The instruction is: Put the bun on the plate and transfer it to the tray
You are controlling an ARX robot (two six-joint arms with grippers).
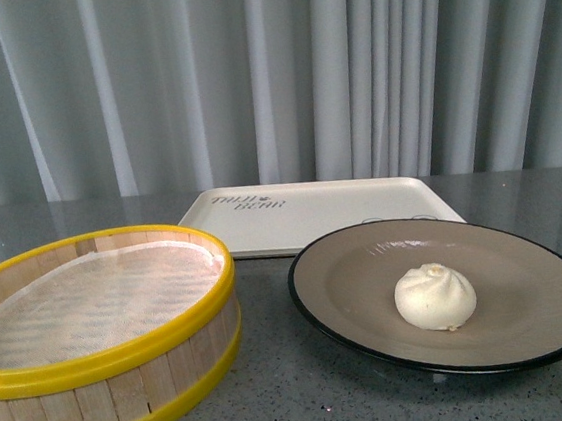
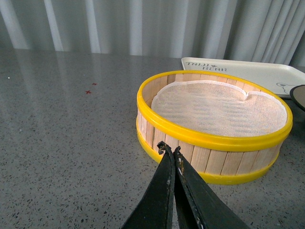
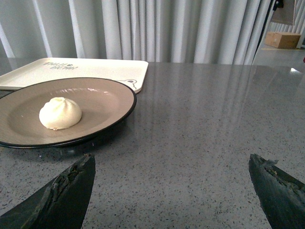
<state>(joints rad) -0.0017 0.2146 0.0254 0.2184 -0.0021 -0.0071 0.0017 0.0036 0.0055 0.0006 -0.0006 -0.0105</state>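
The plate [image 3: 107, 98] bearing the bun [image 3: 60, 113] lay nearer the right fingers [image 3: 66, 191], spread wide, empty; left fingers [image 2: 159, 200] pressed together, empty.

left claw [image 2: 169, 149] closed, right claw [image 3: 170, 160] spread wide

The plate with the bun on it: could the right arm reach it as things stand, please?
Probably yes. The right gripper is open, and only bare table lies between it and the plate; the bun sits clear of the near rim.
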